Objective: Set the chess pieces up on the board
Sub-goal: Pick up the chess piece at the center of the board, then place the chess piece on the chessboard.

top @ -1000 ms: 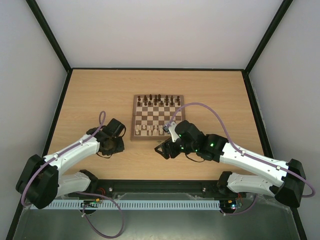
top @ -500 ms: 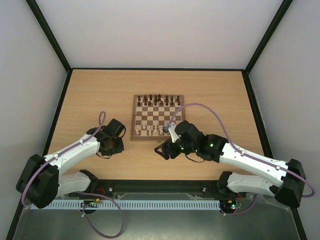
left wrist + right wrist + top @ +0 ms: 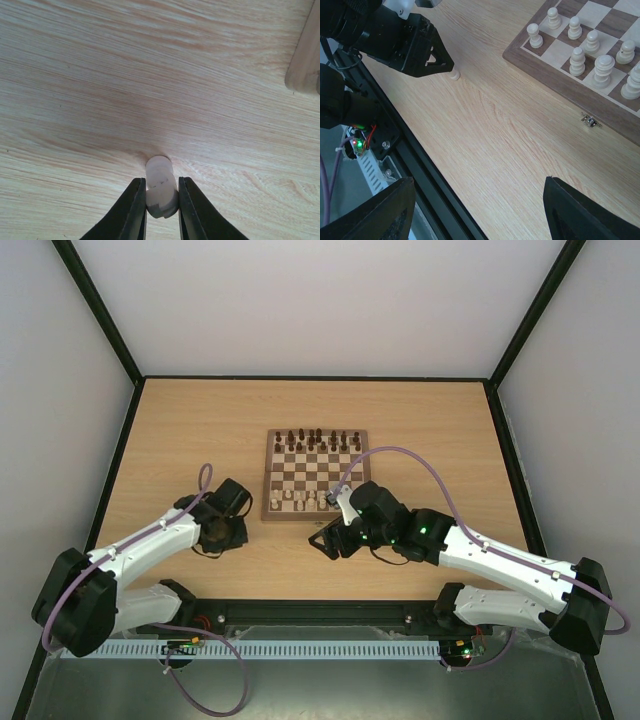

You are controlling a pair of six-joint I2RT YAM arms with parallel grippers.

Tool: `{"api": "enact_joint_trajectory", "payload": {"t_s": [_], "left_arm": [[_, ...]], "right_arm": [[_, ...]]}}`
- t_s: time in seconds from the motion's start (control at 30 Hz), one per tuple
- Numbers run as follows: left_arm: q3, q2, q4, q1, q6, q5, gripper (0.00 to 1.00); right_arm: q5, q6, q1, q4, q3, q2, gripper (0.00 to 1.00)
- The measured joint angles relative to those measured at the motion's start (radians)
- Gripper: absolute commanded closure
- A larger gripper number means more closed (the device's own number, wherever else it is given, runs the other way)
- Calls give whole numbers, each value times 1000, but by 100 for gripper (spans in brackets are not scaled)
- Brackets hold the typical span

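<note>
On the left side of the table (image 3: 180, 430), the left gripper (image 3: 161, 201) is low over the wood, in front of the left corner of the board (image 3: 315, 476) and apart from it. Its 2 fingers (image 3: 134, 212) are closed tightly on 1 pale chess piece (image 3: 161, 186), which stands between them. In the right wrist view the lower end of this piece seems to touch the table.

The board lies in the middle of the table. The dark brown pieces (image 3: 318, 438) fill its far rows, and the other pale pieces (image 3: 592, 42) stand in its near rows; at least 8 of them show in the right wrist view. The small latch (image 3: 590, 121) is on the near edge.

The right gripper (image 3: 480, 182) is above bare table just in front of the board. Its fingers (image 3: 385, 210) are wide apart and hold nothing.
</note>
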Motion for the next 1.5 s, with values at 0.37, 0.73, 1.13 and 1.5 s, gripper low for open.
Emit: {"api": "enact_joint_trajectory", "payload": {"t_s": [0.37, 0.73, 1.13, 1.5], "left_arm": [[92, 20, -51, -58, -2, -20, 98], [282, 175, -77, -154, -1, -56, 98], [392, 293, -70, -247, -1, -58, 98], [524, 445, -50, -264, 29, -69, 98]], "right_arm": [[0, 0, 0, 0, -2, 0, 29], [3, 0, 0, 0, -3, -1, 29], [14, 0, 0, 0, -3, -5, 29], [26, 1, 0, -1, -3, -5, 29]]}}
